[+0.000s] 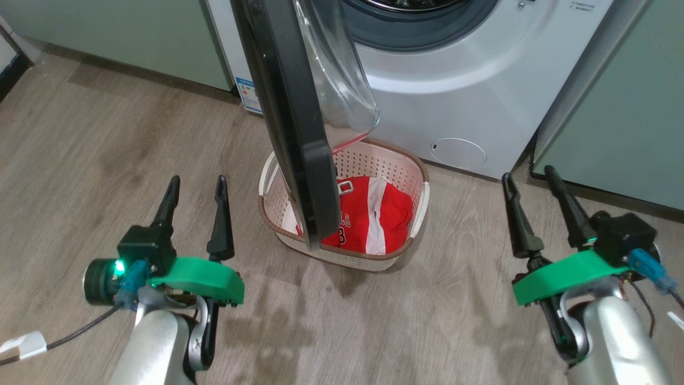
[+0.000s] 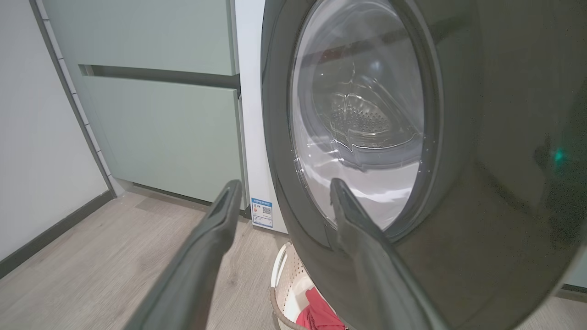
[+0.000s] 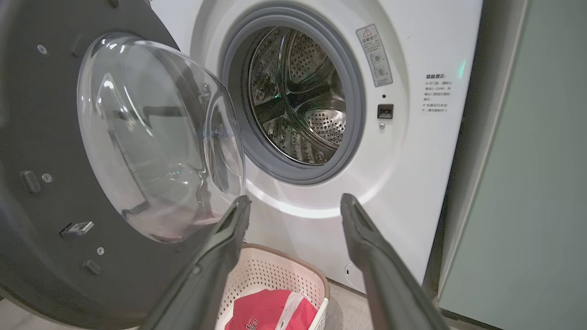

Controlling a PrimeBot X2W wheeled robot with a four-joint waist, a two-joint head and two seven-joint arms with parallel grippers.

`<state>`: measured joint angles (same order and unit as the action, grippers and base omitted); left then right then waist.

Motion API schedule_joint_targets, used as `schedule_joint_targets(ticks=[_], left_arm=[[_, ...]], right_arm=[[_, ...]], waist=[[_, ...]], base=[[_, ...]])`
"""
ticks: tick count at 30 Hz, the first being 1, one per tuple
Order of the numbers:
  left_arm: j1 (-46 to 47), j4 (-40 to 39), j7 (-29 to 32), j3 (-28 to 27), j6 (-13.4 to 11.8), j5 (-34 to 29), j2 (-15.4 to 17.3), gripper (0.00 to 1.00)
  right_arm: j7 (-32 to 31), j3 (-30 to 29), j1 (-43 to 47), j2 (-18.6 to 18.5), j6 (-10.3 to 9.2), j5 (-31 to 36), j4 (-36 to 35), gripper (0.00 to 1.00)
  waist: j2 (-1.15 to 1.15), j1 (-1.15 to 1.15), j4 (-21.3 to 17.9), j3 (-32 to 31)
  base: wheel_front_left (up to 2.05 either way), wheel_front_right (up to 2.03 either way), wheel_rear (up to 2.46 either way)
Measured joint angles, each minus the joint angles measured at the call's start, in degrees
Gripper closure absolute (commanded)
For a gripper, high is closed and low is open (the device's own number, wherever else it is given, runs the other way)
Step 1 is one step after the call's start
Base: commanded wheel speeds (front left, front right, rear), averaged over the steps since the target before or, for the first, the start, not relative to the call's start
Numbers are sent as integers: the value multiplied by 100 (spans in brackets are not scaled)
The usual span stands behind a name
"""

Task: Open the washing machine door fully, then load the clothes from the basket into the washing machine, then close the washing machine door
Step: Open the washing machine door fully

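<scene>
The washing machine [image 1: 481,91] stands ahead, and its door [image 1: 291,107] is swung out towards me, edge-on above the basket. The cream basket [image 1: 414,171] sits on the floor before the washer and holds the red and white clothes [image 1: 374,214]. My left gripper [image 1: 196,184] is open at the lower left, left of the basket and holding nothing. Over at the lower right my right gripper [image 1: 528,175] is open too, with nothing between its fingers. The right wrist view shows the steel drum [image 3: 298,96], the door's glass bowl [image 3: 156,137] and the basket [image 3: 275,275]. In the left wrist view the door's black rim [image 2: 481,137] is close ahead.
Pale green cabinets [image 1: 620,107] flank the washer on the right and on the left [image 1: 123,37]. A dark skirting strip [image 2: 50,233] runs along a white wall at the far left. Wood-look floor [image 1: 80,149] lies around the basket.
</scene>
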<state>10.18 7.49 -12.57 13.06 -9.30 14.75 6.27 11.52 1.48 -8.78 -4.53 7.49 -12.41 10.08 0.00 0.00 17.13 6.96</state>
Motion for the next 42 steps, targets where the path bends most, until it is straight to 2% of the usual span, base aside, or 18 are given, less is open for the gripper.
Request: schedule_joint_targets(ticks=[18, 19, 20, 21, 34, 37, 42], left_arm=[[-2, 9, 22, 84, -48, 91, 31, 0], [-2, 9, 22, 87, -48, 91, 34, 8], [-2, 10, 23, 91, -48, 97, 36, 71], [-2, 14, 23, 98, -48, 97, 41, 100], [-1, 12, 73, 169, -55, 141, 52, 100], [3, -280, -3, 172, -98, 135, 59, 100], [83, -1204, -119, 199, -99, -1, 56, 100]], right_arm=[[10, 215, -9, 49, 0, 192, 232, 0], [11, 215, -9, 51, 0, 192, 233, 0], [15, 215, -10, 51, 0, 192, 233, 0], [16, 216, -12, 52, 0, 192, 235, 0], [16, 221, -73, 56, 0, 192, 266, 0], [18, 212, -95, 56, 0, 192, 266, 0], [18, 180, -125, 57, 0, 192, 265, 0]], waist=[[0, 0, 23, 4], [0, 0, 23, 7], [0, 0, 23, 10], [0, 0, 23, 14], [0, 1, 60, 58], [0, 1, 72, 70], [0, 1, 98, 97]], base=[[0, 0, 0], [0, 0, 0], [0, 0, 0], [0, 0, 0], [0, 0, 0], [0, 0, 0], [0, 0, 0]])
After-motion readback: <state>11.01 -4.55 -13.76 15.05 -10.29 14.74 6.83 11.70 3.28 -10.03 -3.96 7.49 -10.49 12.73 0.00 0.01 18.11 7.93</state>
